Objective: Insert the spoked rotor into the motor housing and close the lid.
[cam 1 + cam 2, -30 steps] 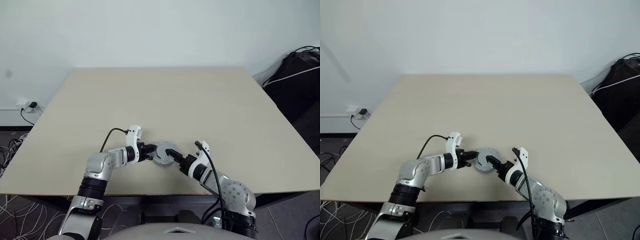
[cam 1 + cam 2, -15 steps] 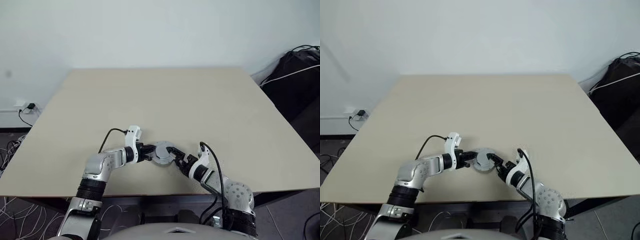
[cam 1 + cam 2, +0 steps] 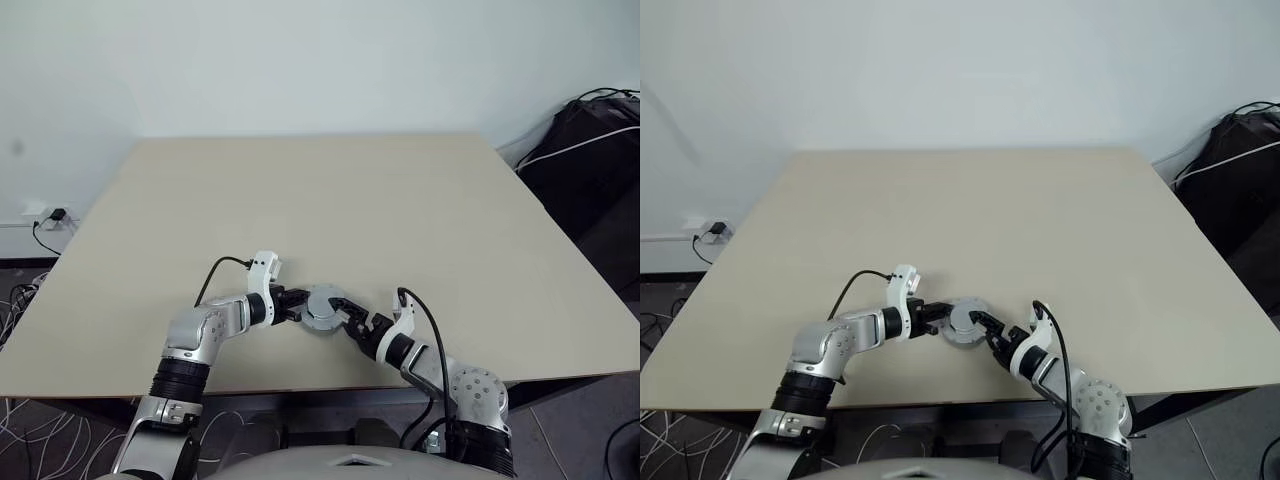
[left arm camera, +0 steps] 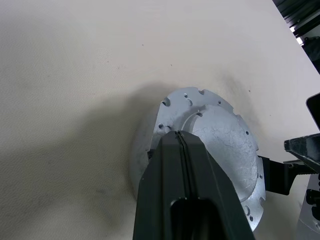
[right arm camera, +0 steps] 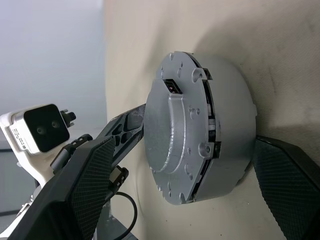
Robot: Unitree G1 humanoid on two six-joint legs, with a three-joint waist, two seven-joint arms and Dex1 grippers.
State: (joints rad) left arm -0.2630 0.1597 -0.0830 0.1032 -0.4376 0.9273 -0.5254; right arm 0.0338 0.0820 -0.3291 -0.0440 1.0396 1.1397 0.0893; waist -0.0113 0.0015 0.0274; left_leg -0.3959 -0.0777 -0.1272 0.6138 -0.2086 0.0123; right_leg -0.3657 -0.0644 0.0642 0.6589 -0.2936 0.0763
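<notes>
Assembled motor housing (image 3: pixel 322 308) lies on the tabletop (image 3: pixel 330 200) near the front edge, with the lid (image 5: pixel 172 132) already seated on top as a silver-grey disc with small holes round its rim; the spoked rotor is presumably inside, cannot confirm. Nearest the camera, the right end effector (image 3: pixel 347 317) comes in from about 4 o'clock of the housing, its two black fingers (image 5: pixel 85 175) spread wide and standing either side of the round body, the far one close to the wall; contact not resolvable. Beyond it, the left end effector (image 3: pixel 293 306) comes from about 9 o'clock, fingers pressed together, tip laid over the lid's rim. Both are at the part; the right one straddles it and looks better placed for any squeeze or twist. The housing is a squat puck, axis upright, so no long axis matters; the closing move turns on the gap between lid and body. Right wrist view shows that seam side-on, with dark slots and tabs and a small dark recess near the rim. Left wrist view shows instead the lid's flat top face and raised centre, no seam. Head views give only the layout.
</notes>
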